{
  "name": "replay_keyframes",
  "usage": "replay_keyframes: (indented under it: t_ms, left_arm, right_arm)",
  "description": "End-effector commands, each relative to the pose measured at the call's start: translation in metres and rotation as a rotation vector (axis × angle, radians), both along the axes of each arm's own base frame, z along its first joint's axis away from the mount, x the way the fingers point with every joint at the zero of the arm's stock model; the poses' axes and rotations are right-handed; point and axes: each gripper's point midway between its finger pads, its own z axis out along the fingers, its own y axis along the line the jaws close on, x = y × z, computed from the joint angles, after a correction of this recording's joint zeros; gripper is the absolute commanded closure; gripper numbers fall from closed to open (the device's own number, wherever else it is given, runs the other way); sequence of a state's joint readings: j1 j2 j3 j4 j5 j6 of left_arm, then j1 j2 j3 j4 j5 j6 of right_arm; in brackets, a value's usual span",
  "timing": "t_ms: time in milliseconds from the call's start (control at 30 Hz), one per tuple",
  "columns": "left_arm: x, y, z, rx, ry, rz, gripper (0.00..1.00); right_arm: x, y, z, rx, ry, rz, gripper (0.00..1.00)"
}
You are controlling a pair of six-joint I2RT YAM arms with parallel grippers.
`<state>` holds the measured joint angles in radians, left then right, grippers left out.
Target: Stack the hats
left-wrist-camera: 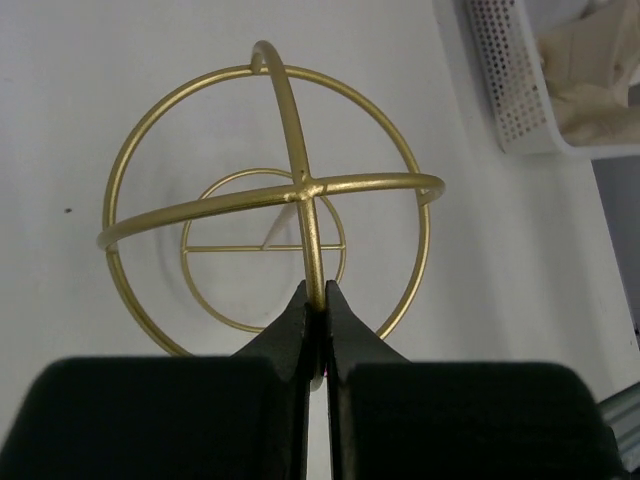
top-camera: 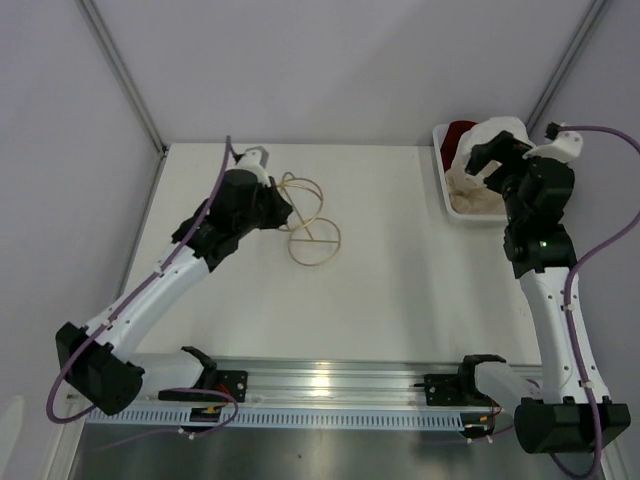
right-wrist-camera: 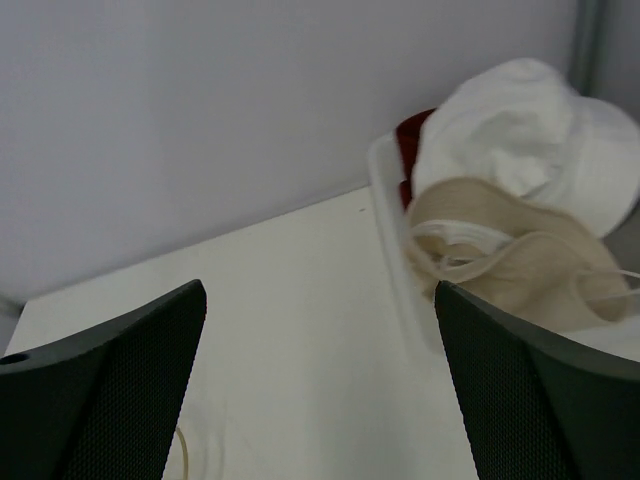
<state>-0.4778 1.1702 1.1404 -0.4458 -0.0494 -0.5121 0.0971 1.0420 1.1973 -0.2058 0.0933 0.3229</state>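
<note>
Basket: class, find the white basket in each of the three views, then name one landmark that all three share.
Top external: the basket sits in the upper right of the picture.
Left wrist: it is in the upper right corner, with its perforated wall showing.
Right wrist: it is right of centre, with its near rim showing.
Shared landmark: the beige hat lying inside it.

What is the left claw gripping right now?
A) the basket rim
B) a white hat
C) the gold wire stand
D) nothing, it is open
C: in the left wrist view, the left claw is pinched shut on an upright wire of the gold wire stand.
</note>
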Motion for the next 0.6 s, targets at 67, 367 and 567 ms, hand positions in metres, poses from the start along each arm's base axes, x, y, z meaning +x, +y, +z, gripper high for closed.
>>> replay_keyframes:
  t_ms: [67, 367, 567]
  left_arm:
    - [-0.009, -0.083, 0.047, -0.065, -0.178, -0.158, 0.99]
    - [-0.066, -0.145, 0.024, 0.012, -0.19, -0.366, 0.99]
    - [-0.088, -0.159, -0.01, 0.072, -0.146, -0.409, 0.99]
  right_arm:
    - [-0.023, -0.092, 0.029, 0.04, -0.071, -0.366, 0.0]
    - [0.017, -0.103, -0.004, -0.091, 0.022, -0.234, 0.01]
    - [0.062, -0.067, -0.025, -0.092, 0.059, 0.028, 0.01]
